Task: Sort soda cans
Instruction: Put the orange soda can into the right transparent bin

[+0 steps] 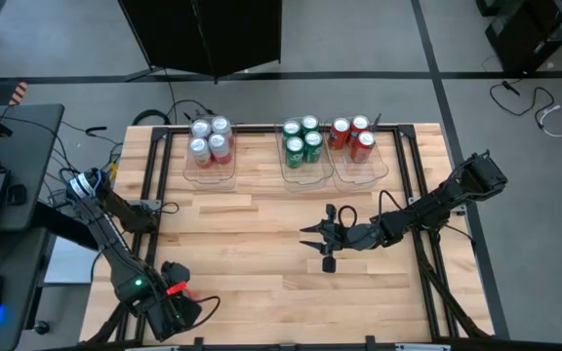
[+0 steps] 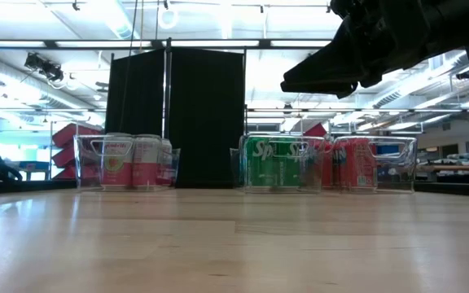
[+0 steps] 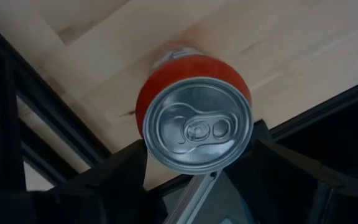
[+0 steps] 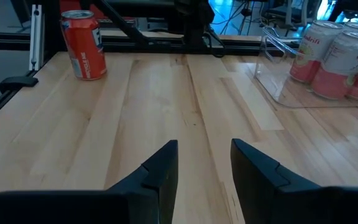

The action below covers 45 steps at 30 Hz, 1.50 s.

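You have one red can point(image 3: 194, 118) still outside the bins. It stands on the wooden table point(image 1: 261, 292) at the near left corner, well away from the bin of green cans point(image 1: 306, 178) and diagonally across the table from it. Your left gripper point(image 1: 169, 300) is over that can from above, and its fingers point(image 3: 120, 174) are still open, so it is not yet clamped on the red can. The can's base looks to be down on the wood.

Your right gripper point(image 1: 325, 244) hangs over the middle of the table, on the near side of the bin of green cans and slightly to its right. Its two fingers point(image 4: 160, 171) stand a little apart with only bare wood between them.

The bin of green cans sits at the far edge and holds four green cans point(image 1: 301, 140). Just beside it on the right, the red-can bin point(image 1: 371, 174) holds three red cans point(image 1: 351, 136). To its left, with a gap between, the third bin point(image 1: 210, 178) holds four silver-white cans point(image 1: 211, 138). Every can in the bins stands upright
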Each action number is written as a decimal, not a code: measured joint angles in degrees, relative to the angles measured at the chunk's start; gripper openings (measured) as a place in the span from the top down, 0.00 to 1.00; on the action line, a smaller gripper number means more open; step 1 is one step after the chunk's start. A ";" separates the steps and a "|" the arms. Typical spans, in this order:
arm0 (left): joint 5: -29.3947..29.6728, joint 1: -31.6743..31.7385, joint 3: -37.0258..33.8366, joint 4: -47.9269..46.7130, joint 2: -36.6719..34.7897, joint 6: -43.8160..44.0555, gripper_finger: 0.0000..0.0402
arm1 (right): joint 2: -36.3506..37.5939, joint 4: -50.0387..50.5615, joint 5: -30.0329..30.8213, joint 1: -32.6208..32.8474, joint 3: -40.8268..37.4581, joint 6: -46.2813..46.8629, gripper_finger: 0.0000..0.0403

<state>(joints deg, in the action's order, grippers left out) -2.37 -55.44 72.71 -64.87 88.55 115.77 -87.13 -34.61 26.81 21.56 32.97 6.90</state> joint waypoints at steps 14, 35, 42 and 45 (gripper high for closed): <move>2.14 1.44 -2.01 2.70 -0.22 -0.09 0.26 | 0.00 0.00 -1.19 0.00 0.00 0.00 0.67; 10.29 6.27 -3.53 5.00 -0.14 -10.68 0.26 | 0.00 -0.06 -1.20 0.00 0.00 0.00 0.67; 16.58 11.37 -3.69 5.52 0.03 -20.84 0.26 | 0.00 -0.08 -1.20 0.01 0.00 0.00 0.67; 17.55 13.98 -3.74 6.03 0.07 -25.51 0.26 | 0.00 -0.10 -1.20 0.01 0.00 0.00 0.67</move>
<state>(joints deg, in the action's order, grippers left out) 15.18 -41.46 68.97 -58.84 88.62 90.26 -87.13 -34.71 25.61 21.57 32.97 6.90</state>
